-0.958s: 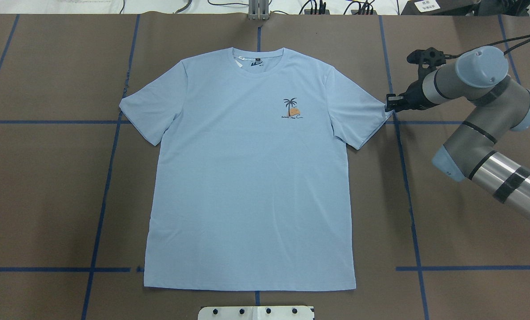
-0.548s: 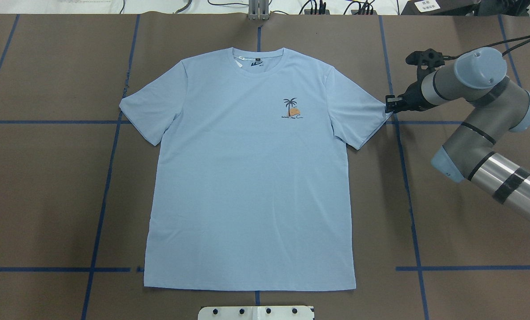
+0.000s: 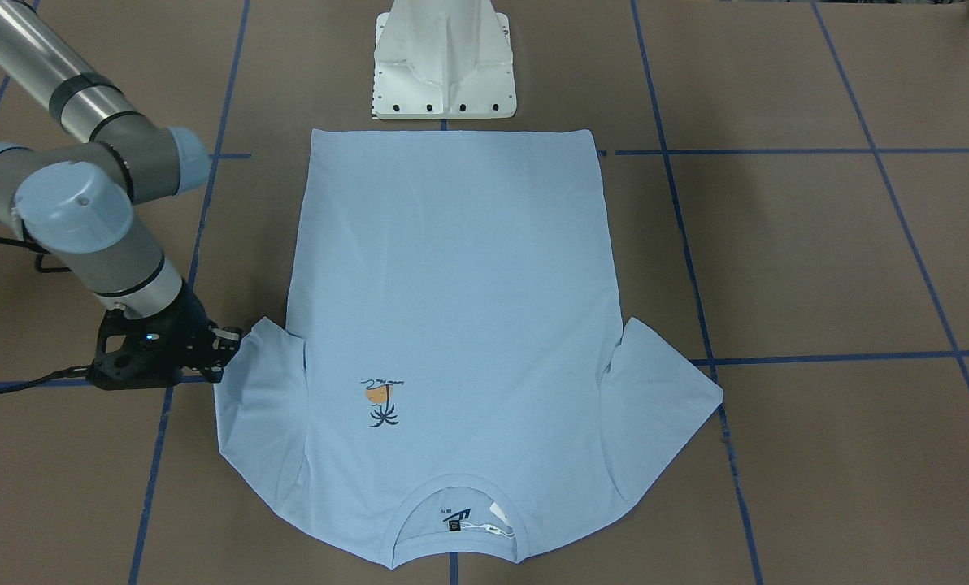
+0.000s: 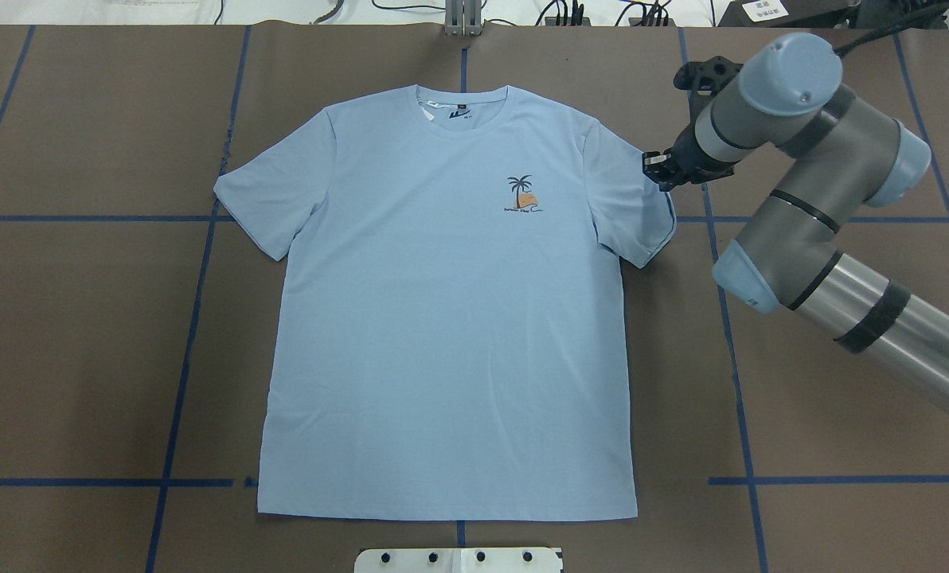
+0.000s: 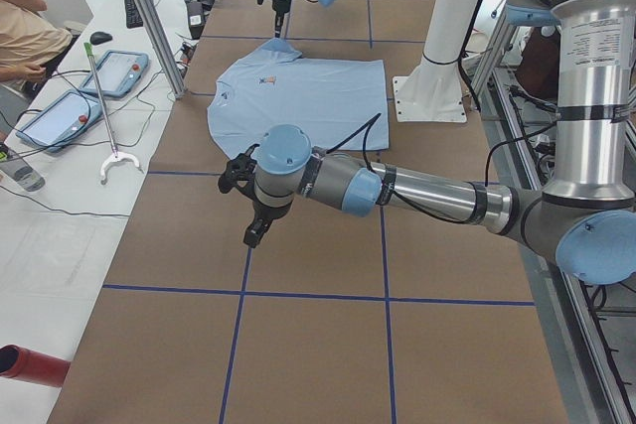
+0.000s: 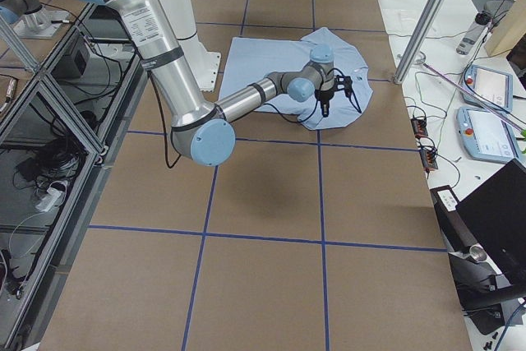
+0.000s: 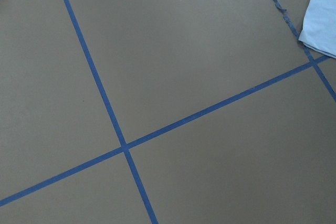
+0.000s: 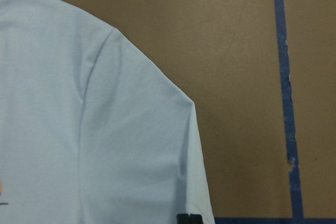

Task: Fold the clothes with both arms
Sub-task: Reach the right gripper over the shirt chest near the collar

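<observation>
The limp, light T-shirt (image 4: 443, 334) looks best taken at hems; the right gripper (image 4: 656, 169) clamps its upper-right sleeve (image 4: 634, 211) edge.

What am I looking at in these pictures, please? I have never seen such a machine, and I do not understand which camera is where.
This is a robot: a right arm and a left arm of jointed metal on a white base, each ending in a two-finger gripper. Six cameras look at one moment: one from above behind the robot, one facing it, one from each end of the table, and one on each wrist. On the brown table, marked with blue tape lines, a light blue T-shirt lies flat, print upward. The right gripper appears to pinch the tip of one sleeve, which is slightly raised. The left gripper hangs over bare table beside the shirt, holding nothing visible; whether it is open, I cannot tell.
</observation>
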Available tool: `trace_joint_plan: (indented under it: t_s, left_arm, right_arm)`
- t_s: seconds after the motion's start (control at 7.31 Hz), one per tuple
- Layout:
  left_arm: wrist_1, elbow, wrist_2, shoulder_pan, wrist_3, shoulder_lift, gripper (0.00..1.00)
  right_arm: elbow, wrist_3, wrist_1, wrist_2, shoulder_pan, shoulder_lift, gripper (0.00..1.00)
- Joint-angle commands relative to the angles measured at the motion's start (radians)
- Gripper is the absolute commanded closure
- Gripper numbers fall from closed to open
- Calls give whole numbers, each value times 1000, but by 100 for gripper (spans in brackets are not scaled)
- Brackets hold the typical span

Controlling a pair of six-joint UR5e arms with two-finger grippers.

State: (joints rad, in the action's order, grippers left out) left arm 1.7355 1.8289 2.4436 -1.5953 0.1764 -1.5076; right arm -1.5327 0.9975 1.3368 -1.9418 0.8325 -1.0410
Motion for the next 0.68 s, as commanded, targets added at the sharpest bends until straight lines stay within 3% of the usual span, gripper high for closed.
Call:
trace_joint_plan:
  t_s: [0.0, 0.27, 0.55]
  left_arm:
    - [-1, 0, 0, 0, 0, 0, 0]
    - [-1, 1, 0, 0, 0, 3, 0]
    - [-1, 0, 0, 0, 0, 4, 0]
  right_arm:
    - [-11, 125, 137, 136, -111, 122, 100]
    - [174, 200, 128, 219, -165, 279, 100]
    - [264, 202, 124, 244, -170, 347, 100]
